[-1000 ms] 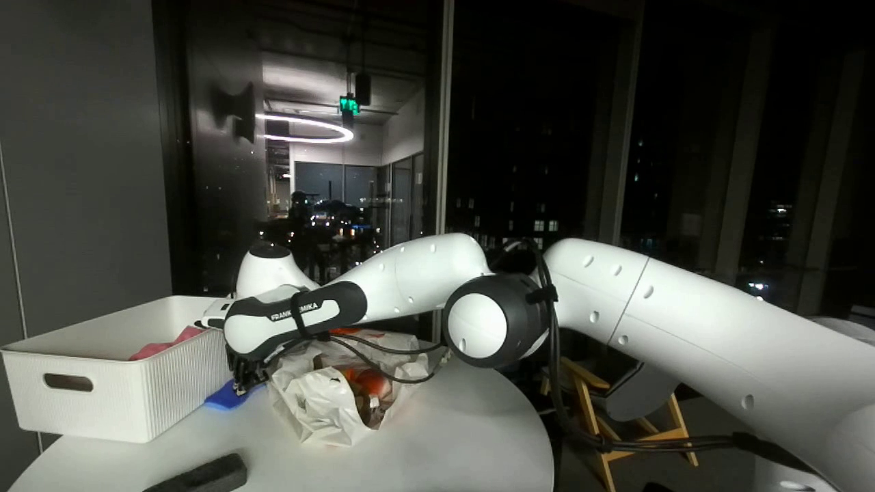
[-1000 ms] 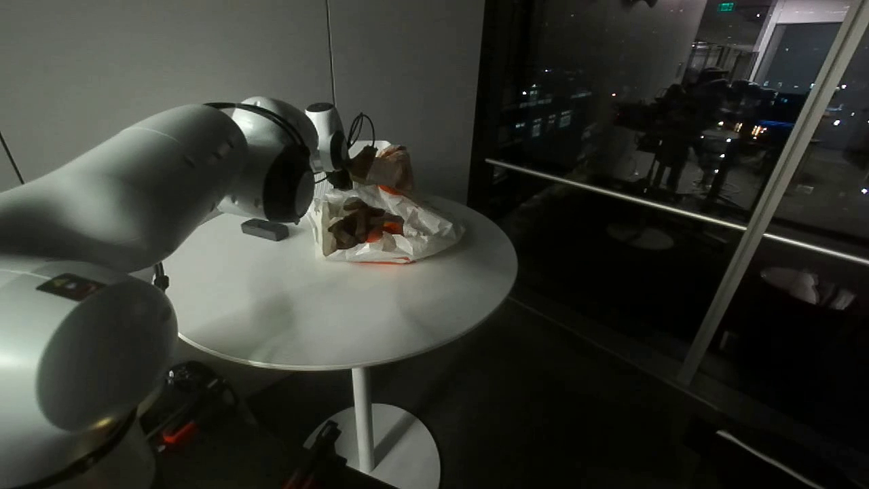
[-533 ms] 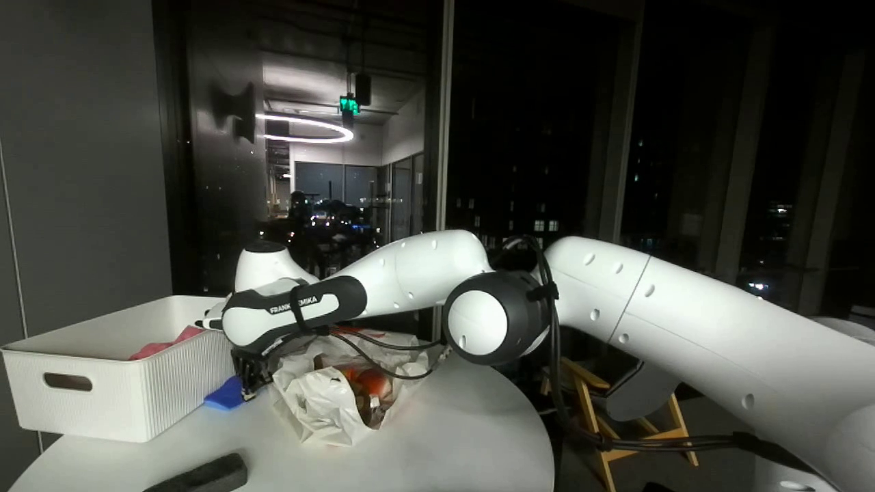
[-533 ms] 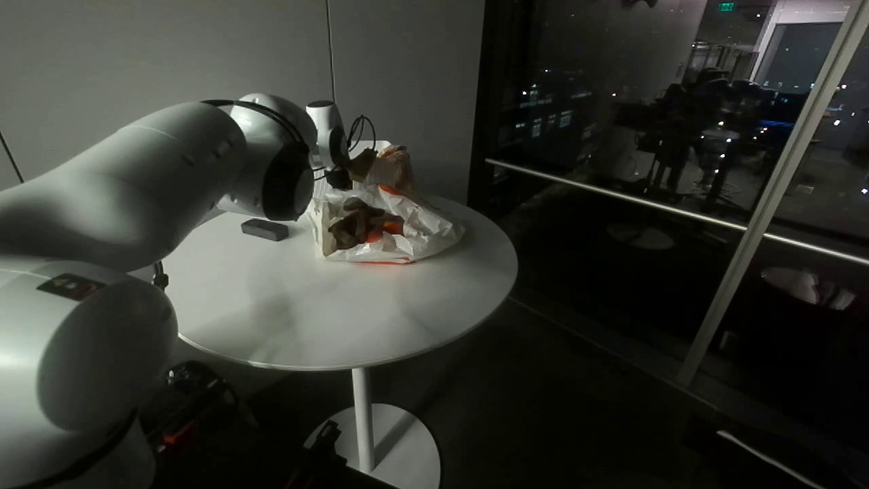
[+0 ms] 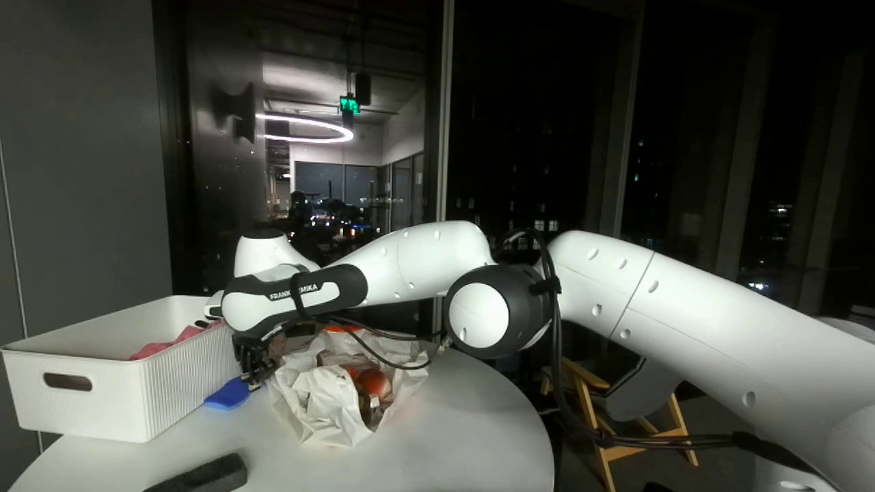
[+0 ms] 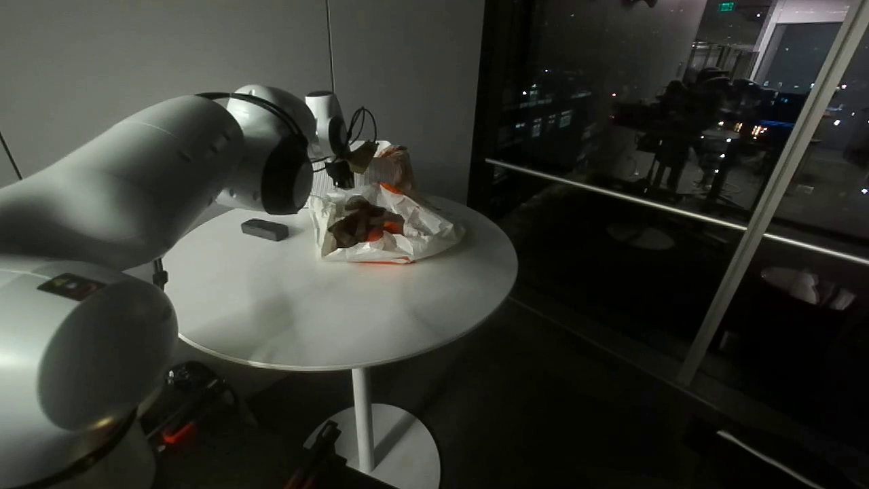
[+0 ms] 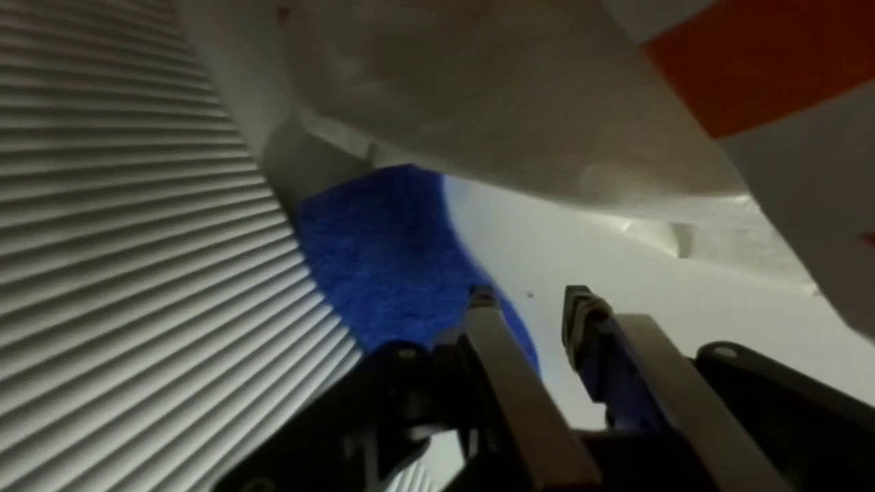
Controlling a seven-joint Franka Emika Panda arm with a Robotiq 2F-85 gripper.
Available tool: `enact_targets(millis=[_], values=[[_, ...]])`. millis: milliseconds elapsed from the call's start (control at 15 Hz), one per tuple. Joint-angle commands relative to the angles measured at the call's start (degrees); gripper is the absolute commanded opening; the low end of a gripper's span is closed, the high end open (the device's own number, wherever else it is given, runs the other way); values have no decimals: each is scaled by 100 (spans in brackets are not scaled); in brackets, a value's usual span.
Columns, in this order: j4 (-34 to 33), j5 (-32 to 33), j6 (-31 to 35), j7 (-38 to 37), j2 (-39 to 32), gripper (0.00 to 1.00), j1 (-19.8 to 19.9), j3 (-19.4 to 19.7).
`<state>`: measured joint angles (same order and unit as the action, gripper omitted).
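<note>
A robot's gripper (image 7: 530, 301) is hanging low over a round white table (image 6: 305, 305), its jaws standing apart with bare surface showing in the gap. A blue cloth (image 7: 389, 253) is lying right beneath it, one jaw overlapping the edge in the wrist view; whether they are touching is impossible to tell. A ribbed white basket (image 5: 184, 383) is standing close on one side of the gripper, pink material (image 5: 164, 345) showing inside, and a crumpled white bag (image 5: 321, 410) is lying opposite. A dark block (image 6: 265, 229) is resting farther off.
</note>
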<state>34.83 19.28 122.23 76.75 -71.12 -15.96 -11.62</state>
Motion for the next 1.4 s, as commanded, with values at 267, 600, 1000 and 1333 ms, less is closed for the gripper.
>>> enact_targets(millis=[267, 600, 1000, 1333], values=[[-244, 52, 1246, 13, -264, 44, -142, 40], [-268, -8, 1339, 50, -503, 24, -129, -7], [-204, -103, 1069, 30, -423, 5, -56, -63], [-222, -177, 580, -125, -333, 10, -6, -59]])
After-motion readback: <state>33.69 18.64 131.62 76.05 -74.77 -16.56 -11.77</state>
